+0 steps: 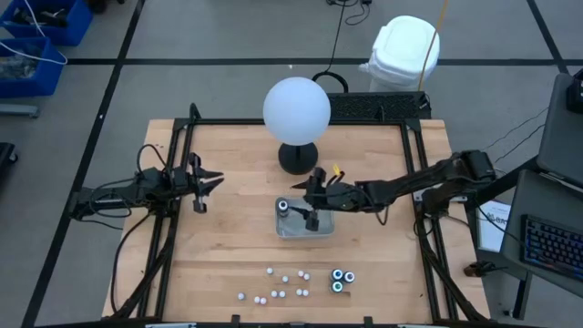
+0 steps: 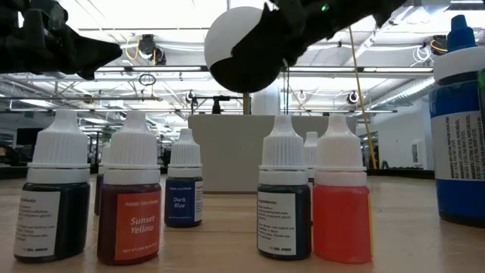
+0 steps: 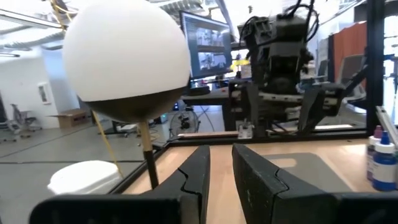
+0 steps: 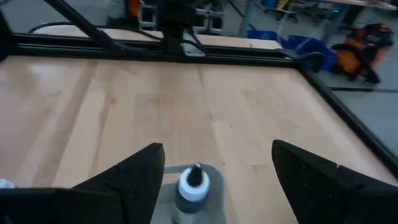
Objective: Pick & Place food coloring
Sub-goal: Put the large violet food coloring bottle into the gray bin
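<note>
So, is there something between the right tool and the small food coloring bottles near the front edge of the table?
Nothing visible. The open right tool hangs over the clear rectangular tray; bare wood separates it from the white-topped bottles.

The globe lamp stands at the back middle of the tabletop. In front of it lies the tray, with one bottle standing in its left end. The right claw hangs open over the tray. Near the front edge the small bottles lie scattered, with three larger bottles just to their right. The left claw waits above the left side, well apart.
</note>
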